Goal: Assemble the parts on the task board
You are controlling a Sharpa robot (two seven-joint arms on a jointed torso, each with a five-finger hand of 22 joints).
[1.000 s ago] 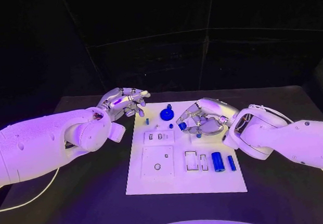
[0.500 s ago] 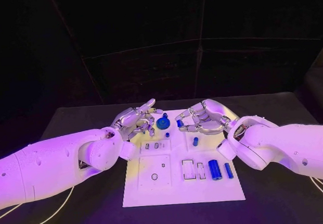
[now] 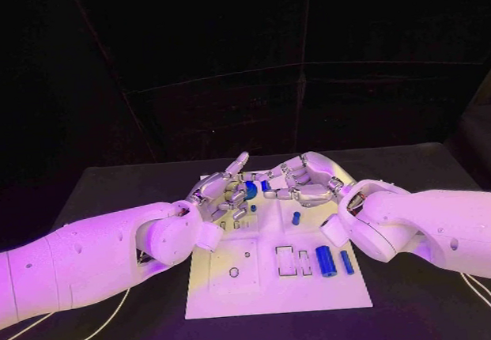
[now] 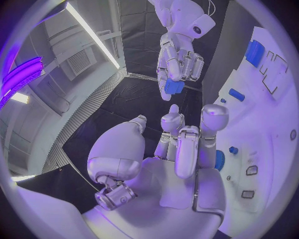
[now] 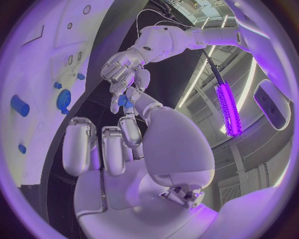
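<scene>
Reaching in from both sides, the two hands meet over the far end of the task board (image 3: 276, 290), which lies lengthwise on the black table (image 3: 429, 171). In the head view the left hand (image 3: 224, 191) hovers above the board's far left corner with its fingers loosely spread and one raised toward the back; its wrist view shows the fingers (image 4: 187, 144) partly straightened with nothing between them. The right hand (image 3: 301, 183) hangs just beside it over the far right corner, fingers curled inward. In the left wrist view this hand (image 4: 181, 62) pinches a small blue block (image 4: 174, 87) at its fingertips, and the right wrist view shows a blue piece (image 5: 126, 101) at the tips of its own fingers (image 5: 118, 144), close to the left hand (image 5: 127, 67). Between the two hands a round blue knob (image 3: 251, 188) stands on the board, with a small blue peg (image 3: 253, 207) just nearer. A short blue piece (image 3: 296, 217) lies on the board under the right wrist. Near the board's near right area a thick blue cylinder (image 3: 326, 260) and a thin blue rod (image 3: 346, 261) lie side by side, next to rectangular cut-outs (image 3: 285, 260).
</scene>
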